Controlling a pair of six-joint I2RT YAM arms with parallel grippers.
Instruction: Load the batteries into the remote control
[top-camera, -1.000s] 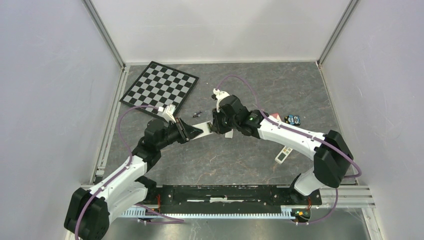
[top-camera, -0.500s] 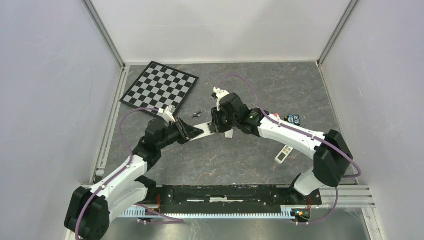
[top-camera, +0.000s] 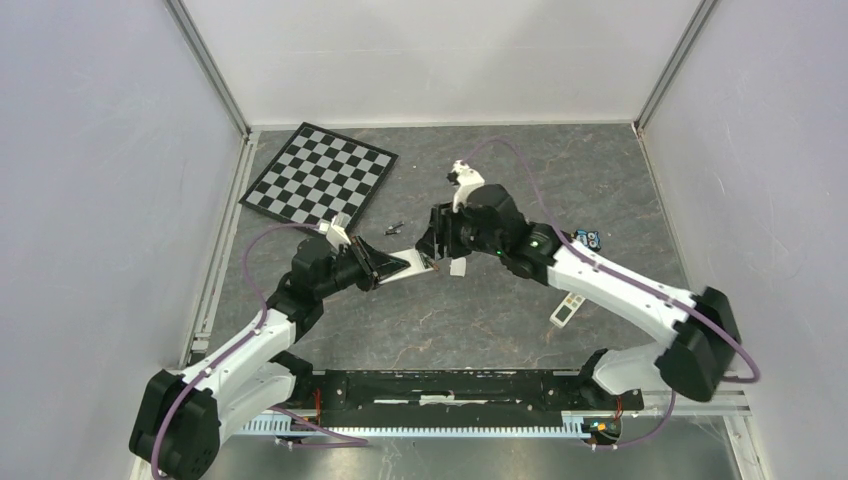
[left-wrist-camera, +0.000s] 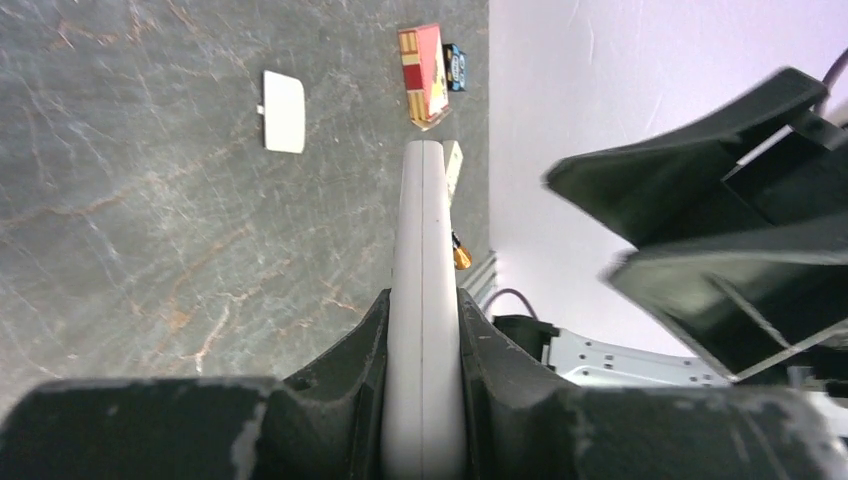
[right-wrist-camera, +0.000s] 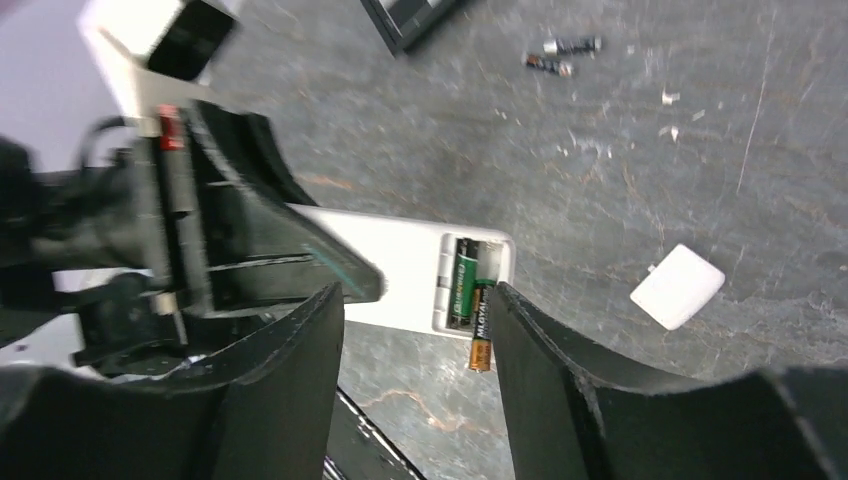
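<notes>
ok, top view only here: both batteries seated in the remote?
Observer: No. One battery is seated; the second battery pokes out past the long side of the remote, near its end.
Operator: Right claw on it?
Observer: No. The right claw is open, straddling that end.
Operator: Left claw?
Observer: The left claw is shut on the remote, which its camera sees edge-on.

We see the white remote control (right-wrist-camera: 412, 272) held clear of the worktop in the left tool (top-camera: 386, 264), back upward, its compartment open. One green-and-black battery (right-wrist-camera: 461, 285) lies seated inside; a second battery (right-wrist-camera: 481, 335) pokes out past the remote's long side (orange tip outermost). Two more batteries (right-wrist-camera: 570, 45) lie loose on the worktop.
</notes>
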